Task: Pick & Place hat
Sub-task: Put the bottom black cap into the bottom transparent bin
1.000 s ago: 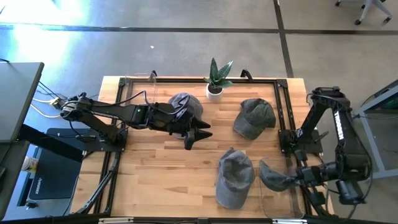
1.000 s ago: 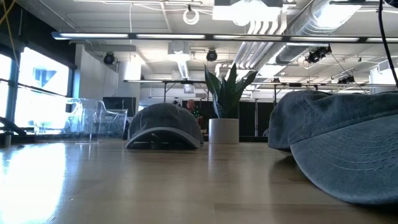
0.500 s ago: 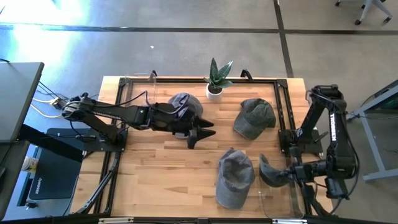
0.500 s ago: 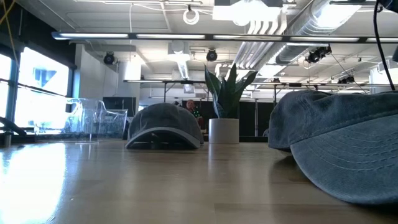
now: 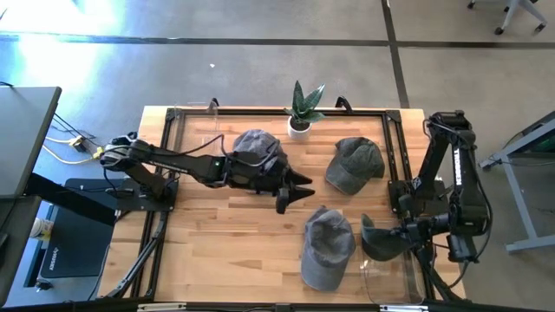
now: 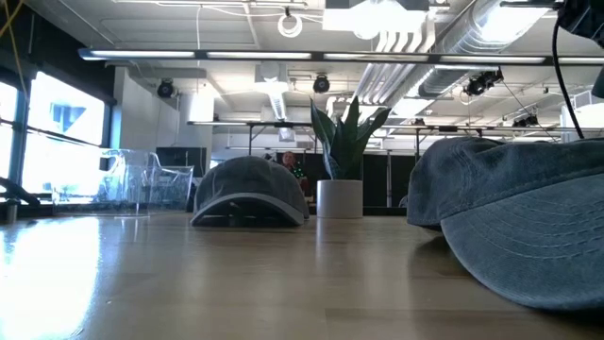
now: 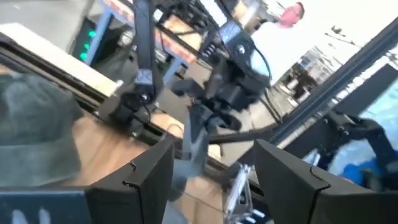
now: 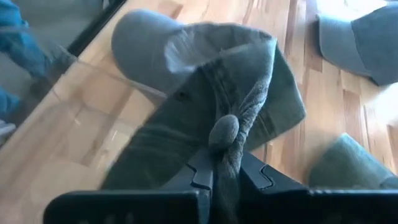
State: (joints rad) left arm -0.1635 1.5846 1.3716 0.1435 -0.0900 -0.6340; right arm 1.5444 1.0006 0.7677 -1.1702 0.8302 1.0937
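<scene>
My right gripper (image 5: 401, 236) is shut on an olive-grey hat (image 5: 376, 241) near the table's near right corner; the hat also shows in the right wrist view (image 8: 205, 93). My left gripper (image 5: 295, 189) is open and empty above the table's middle, just right of a blue-grey hat (image 5: 257, 147) that rests on its brim and rim. A green-grey hat (image 5: 354, 165) and a grey hat (image 5: 328, 247) lie on the table. In the left wrist view the open fingers (image 7: 143, 180) frame the right arm farther off. My right gripper pinches a bunched fold of the hat's crown cloth (image 8: 225, 134) between its two fingers. The fingers come slanting down from the table's right side. The hat reaches ahead of them, brim (image 8: 146, 43) farthest away. I cannot tell whether it is clear of the table.
A potted plant (image 5: 302, 111) stands at the far edge. A clear acrylic piece (image 5: 390, 279) lies at the near right edge. Black rails (image 5: 395, 156) run along the table's sides. In the low view the grey hat (image 6: 528, 227) fills the right side.
My left gripper has gone toward the table's right edge, staying open and passing the blue-grey hat. My right gripper has drawn a little toward the table's left and far side with the olive-grey hat, which now looks more bunched and upright.
</scene>
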